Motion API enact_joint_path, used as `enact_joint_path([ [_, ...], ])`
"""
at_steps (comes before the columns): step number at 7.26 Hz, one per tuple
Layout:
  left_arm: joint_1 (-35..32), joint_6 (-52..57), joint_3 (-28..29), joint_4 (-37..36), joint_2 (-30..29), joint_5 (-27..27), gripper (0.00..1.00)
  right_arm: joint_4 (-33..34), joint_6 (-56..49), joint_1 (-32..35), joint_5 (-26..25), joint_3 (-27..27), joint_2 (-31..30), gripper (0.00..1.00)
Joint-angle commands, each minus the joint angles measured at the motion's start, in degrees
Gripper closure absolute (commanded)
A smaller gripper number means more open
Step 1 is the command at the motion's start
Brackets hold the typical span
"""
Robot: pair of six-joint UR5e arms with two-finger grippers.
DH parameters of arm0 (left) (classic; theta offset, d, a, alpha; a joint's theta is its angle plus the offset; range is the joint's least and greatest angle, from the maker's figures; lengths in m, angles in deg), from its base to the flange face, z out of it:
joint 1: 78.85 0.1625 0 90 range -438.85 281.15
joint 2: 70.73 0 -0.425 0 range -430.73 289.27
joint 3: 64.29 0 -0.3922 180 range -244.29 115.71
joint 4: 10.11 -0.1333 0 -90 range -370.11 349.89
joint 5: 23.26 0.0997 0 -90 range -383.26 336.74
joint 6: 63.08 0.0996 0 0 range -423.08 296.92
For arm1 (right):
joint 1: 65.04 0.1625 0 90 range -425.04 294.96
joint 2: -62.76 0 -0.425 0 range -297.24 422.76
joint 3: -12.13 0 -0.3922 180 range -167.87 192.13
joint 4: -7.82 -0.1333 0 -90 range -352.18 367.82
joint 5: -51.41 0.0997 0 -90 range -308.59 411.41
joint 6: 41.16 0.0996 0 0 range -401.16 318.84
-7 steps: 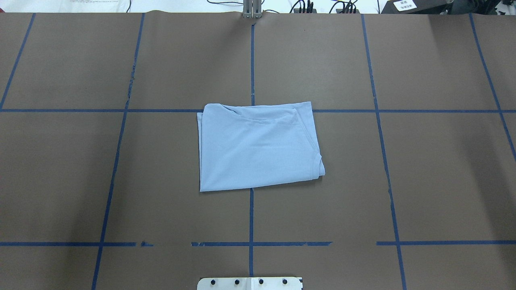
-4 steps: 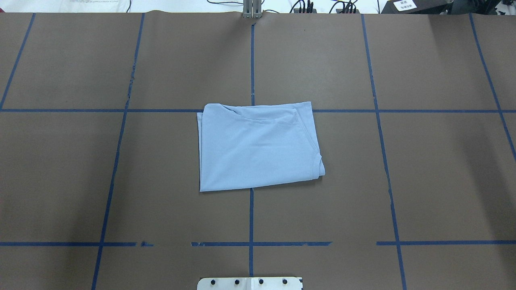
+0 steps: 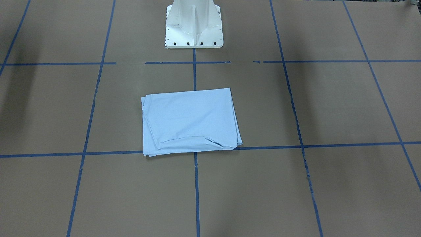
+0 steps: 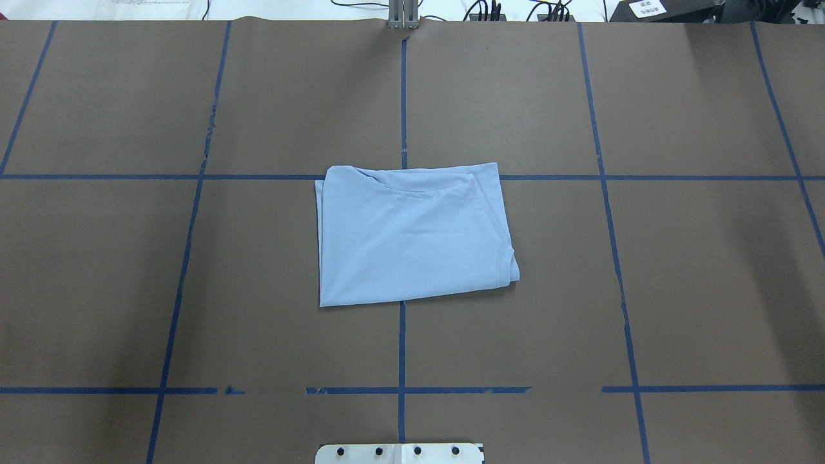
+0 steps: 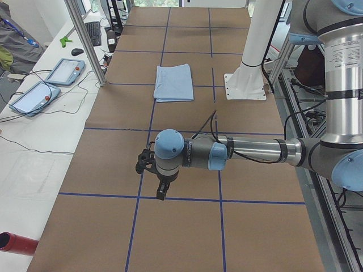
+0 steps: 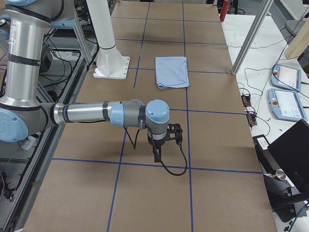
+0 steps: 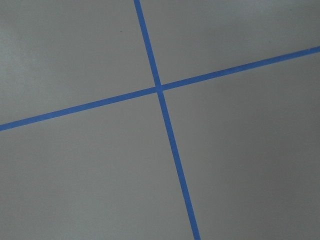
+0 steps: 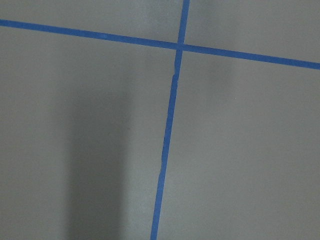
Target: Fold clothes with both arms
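The light blue T-shirt (image 4: pixel 412 235) lies folded into a rough rectangle at the middle of the brown table (image 4: pixel 677 270), with its neckline edge toward the far side. It also shows in the front-facing view (image 3: pixel 190 120) and both side views (image 5: pixel 174 83) (image 6: pixel 172 72). Nothing touches it. My left gripper (image 5: pixel 161 192) hangs high over the table well away from the shirt, at the left end. My right gripper (image 6: pixel 157 157) hangs likewise at the right end. Both show only in the side views, so I cannot tell whether they are open or shut. Both wrist views show only bare table and blue tape.
Blue tape lines (image 4: pixel 403 348) divide the table into squares. The white pedestal base (image 3: pixel 194 39) stands at the robot's edge behind the shirt. Tablets (image 5: pixel 65 71) (image 6: pixel 289 77), cables and metal posts (image 5: pixel 85 39) sit beyond the far edge.
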Motion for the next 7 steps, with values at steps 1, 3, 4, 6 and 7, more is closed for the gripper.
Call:
enact_joint_path([
  [1, -0.09, 0.0, 0.04, 0.0, 0.38, 0.07, 0.0, 0.0, 0.0, 0.0, -0.09, 0.0, 0.0, 0.0],
  [3, 0.0, 0.09, 0.04, 0.0, 0.47, 0.07, 0.0, 0.09, 0.09, 0.0, -0.09, 0.0, 0.0, 0.0],
  [4, 0.0, 0.0, 0.04, 0.0, 0.38, 0.07, 0.0, 0.09, 0.09, 0.0, -0.09, -0.08, 0.0, 0.0],
  [6, 0.0, 0.09, -0.05, 0.0, -0.06, 3.47, 0.0, 0.09, 0.09, 0.0, -0.35, -0.43, 0.0, 0.0],
  [7, 0.0, 0.09, -0.05, 0.0, -0.06, 3.67, 0.0, 0.09, 0.09, 0.0, -0.35, -0.44, 0.0, 0.0],
])
